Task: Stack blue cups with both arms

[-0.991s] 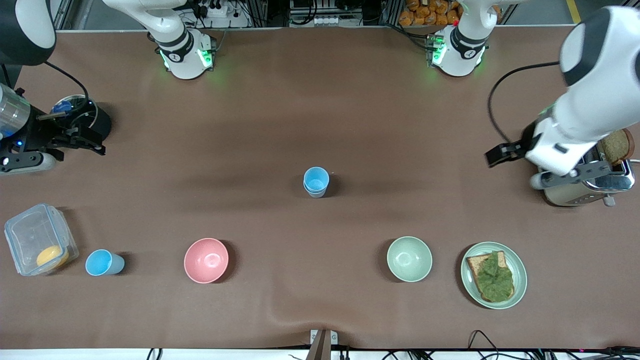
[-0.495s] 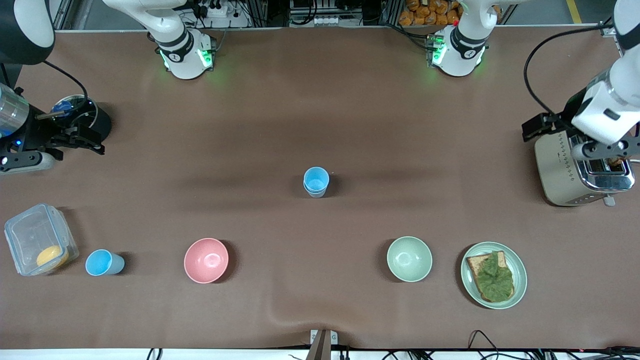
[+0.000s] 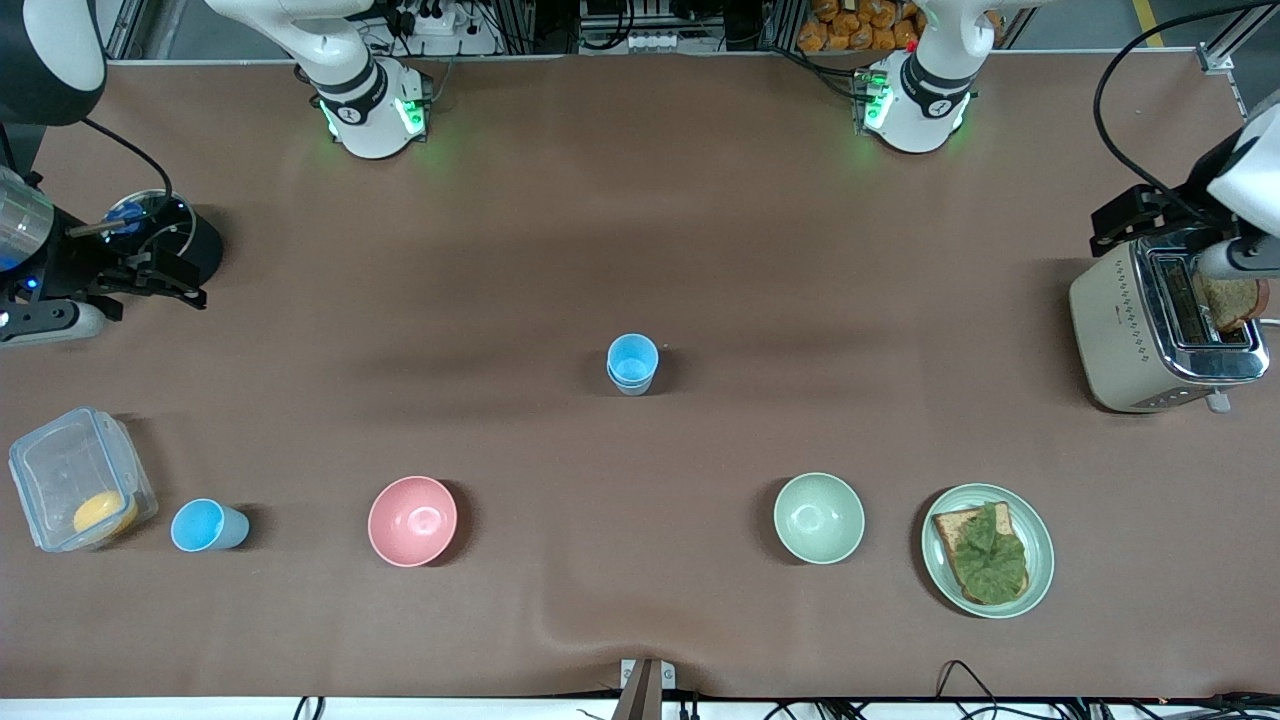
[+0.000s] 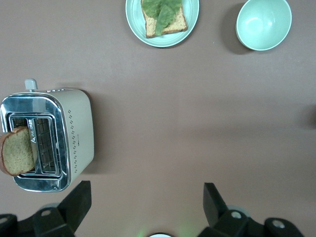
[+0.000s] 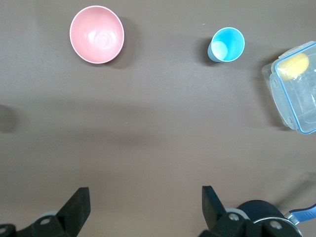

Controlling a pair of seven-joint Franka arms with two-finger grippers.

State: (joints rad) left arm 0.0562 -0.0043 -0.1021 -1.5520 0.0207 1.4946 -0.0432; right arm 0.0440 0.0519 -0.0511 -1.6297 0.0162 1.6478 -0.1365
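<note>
Brown table (image 3: 640, 250) fills the front view. Left arm (image 3: 1240, 170) is mostly cut off at the frame edge; left gripper (image 4: 145, 207) hangs over bare cloth just beside the toaster (image 3: 1165, 335), fingers spread wide, holding nothing. Only the finger tips show in the left wrist view. Right arm (image 3: 40, 60) is also cropped; right gripper (image 5: 143, 210) is over the table near a black round container (image 3: 175, 240) at the right arm's end, fingers apart, empty.

Toaster holds 1 bread slice (image 3: 1232, 300), partly sunk in a slot. Clear lidded box (image 3: 75, 480) has a yellow item inside, hard to identify. Plate (image 3: 945, 560) carries bread with lettuce. Pink bowl (image 3: 412, 520) and pale green bowl (image 3: 818, 517) sit well apart.

Stacked blue cups (image 3: 632, 364) stand mid-table, 2 nested, lower one mostly hidden. 1 single blue cup (image 3: 205, 525) stands between box and pink bowl.
</note>
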